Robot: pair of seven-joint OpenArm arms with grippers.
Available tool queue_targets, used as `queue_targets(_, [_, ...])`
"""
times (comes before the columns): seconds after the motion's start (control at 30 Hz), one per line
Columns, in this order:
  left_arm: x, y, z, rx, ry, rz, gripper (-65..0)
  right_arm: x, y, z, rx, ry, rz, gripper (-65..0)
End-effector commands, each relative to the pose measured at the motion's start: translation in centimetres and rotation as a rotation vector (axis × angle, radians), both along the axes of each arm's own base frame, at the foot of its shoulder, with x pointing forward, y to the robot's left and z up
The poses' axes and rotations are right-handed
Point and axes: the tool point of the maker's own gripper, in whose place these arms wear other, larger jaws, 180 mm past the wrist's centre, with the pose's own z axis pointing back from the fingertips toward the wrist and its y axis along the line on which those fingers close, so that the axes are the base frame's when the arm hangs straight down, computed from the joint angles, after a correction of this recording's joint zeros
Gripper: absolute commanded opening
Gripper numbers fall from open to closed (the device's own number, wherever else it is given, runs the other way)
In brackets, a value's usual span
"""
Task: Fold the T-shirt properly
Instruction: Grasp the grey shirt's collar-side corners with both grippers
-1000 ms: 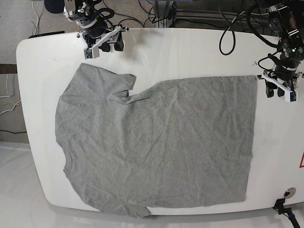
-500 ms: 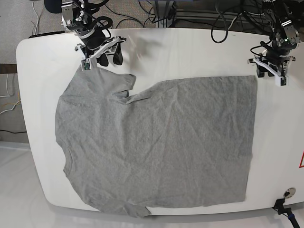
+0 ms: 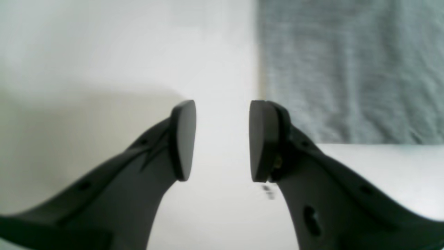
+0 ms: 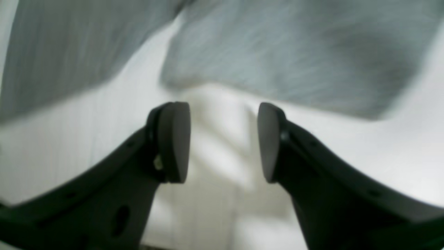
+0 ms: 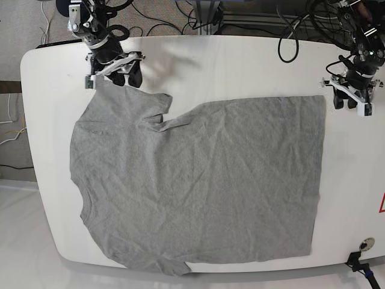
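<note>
**Grey T-shirt spread flat, both tools empty at its far corners**

The T-shirt point(image 5: 198, 180) lies spread across most of the white worktop point(image 5: 240, 60), wrinkled, with its collar end toward the base view's left and its straight hem toward the right. The hem stops well short of the worktop's right edge, leaving a wide bare strip there. The near side of the shirt reaches almost to the worktop's front edge, and one sleeve at the lower left comes close to that edge. A wide band of bare worktop stays open along the far side, between the two arms. The far sleeve is rumpled, with a fold by the notch where it meets the body.

The right tool point(image 5: 114, 71) hangs at the far left, just above the far sleeve's corner. Its fingers point(image 4: 173, 142) stand apart with nothing between them; in the right wrist view the cloth edge point(image 4: 277, 52) lies just ahead of the tips over bare worktop.

The left tool point(image 5: 348, 99) sits just beside the far hem corner, over bare worktop. Its fingers point(image 3: 182, 139) are also apart and empty, and the hem corner point(image 3: 347, 69) shows just past the right-hand fingertip, not touching as far as can be seen.
</note>
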Motion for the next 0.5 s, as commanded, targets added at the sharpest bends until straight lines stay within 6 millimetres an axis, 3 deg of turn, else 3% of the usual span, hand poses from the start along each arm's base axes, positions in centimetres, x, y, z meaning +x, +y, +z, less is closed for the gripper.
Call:
queue_targets(0.0, [0.7,0.5,1.7,0.019,-0.051,-0.029,-40.8,0.3,-1.1,1.5,0.026,-0.054,-0.012,-34.2])
queue_targets(0.1, [1.0,0.5,2.0,0.023,-0.063,-0.042,-31.4,0.5,-3.3,2.2,0.019,-0.076,-0.048,-34.2])
queue_targets(0.23, [1.0,0.5,2.1,0.021,-0.066,-0.042,-18.6,0.0,-5.2,1.4,0.001,-0.045,-0.073,-30.9])
queue_targets(0.37, [1.0,0.5,2.1,0.021,-0.066,-0.042,-18.2,-0.8,-6.0,0.2,0.011,-0.021,-0.074,-18.4])
queue_targets(0.47, [1.0,0.5,2.1,0.021,-0.066,-0.042,-18.2,-1.2,-6.6,-1.0,0.029,-0.002,-0.084,-16.0])
